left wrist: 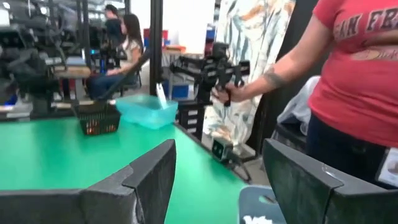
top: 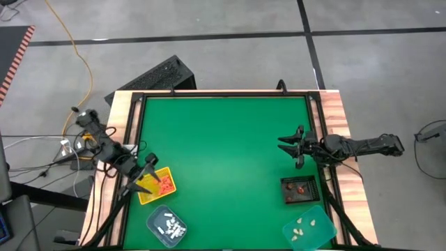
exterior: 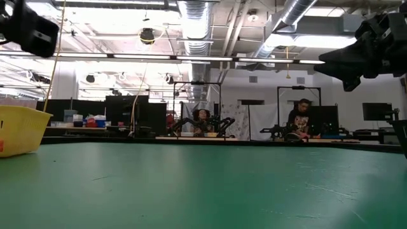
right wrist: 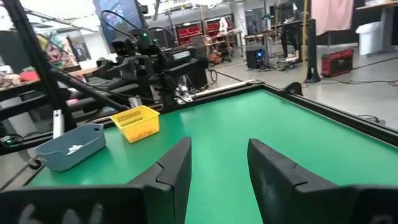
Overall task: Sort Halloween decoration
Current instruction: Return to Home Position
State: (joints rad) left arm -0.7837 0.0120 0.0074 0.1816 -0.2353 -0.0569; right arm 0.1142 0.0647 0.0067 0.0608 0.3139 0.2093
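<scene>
Tiny Halloween decoration pieces lie sorted in trays along the near edge. Orange-red ones (top: 166, 184) are in the yellow tray (top: 148, 195), white ones (top: 171, 226) in the blue-grey tray (top: 157, 217), red ones (top: 298, 187) in the black tray (top: 311, 197), and cream ones (top: 305, 224) in the teal tray (top: 322, 233). My left gripper (top: 143, 176) hangs open above the yellow tray's left side, nothing between its fingers (left wrist: 217, 155). My right gripper (top: 284, 144) stands open near the table's right edge, beyond the black tray, also with nothing in it (right wrist: 217, 146).
The middle and far part of the green table (top: 223, 139) is bare. A raised dark frame (top: 223, 94) runs round it. A person in a red shirt (left wrist: 354, 74) stands off the table's near side, toward the left, one hand on a black device (left wrist: 221, 71).
</scene>
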